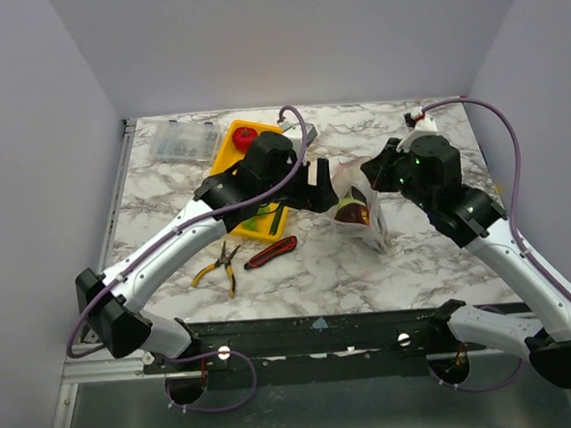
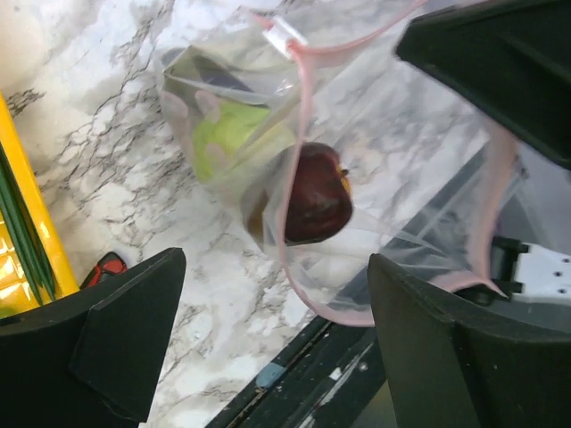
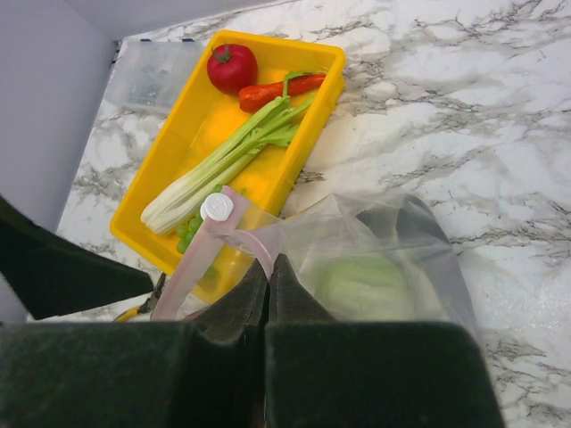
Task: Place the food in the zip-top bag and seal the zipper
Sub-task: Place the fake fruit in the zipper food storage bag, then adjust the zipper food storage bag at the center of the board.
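The zip-top bag (image 1: 359, 212) stands near the middle of the worktop (image 1: 405, 265) with its mouth open. The green cabbage (image 2: 234, 143) and the purple eggplant (image 2: 314, 194) lie inside it. The right gripper (image 3: 268, 265) has its jaws together, clamped on the bag edge at the pink zipper (image 3: 189, 272). The left gripper (image 2: 275, 267) faces the bag mouth, jaws wide apart and holding nothing. Toward the far edge, left of the bag, the yellow tray (image 3: 210, 111) holds the tomato (image 3: 232, 67), carrot (image 3: 278, 89), leek (image 3: 227, 160) and grapes (image 3: 187, 234).

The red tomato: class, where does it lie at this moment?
In the right wrist view, the red tomato sits in the far corner of the yellow tray, beside the carrot.
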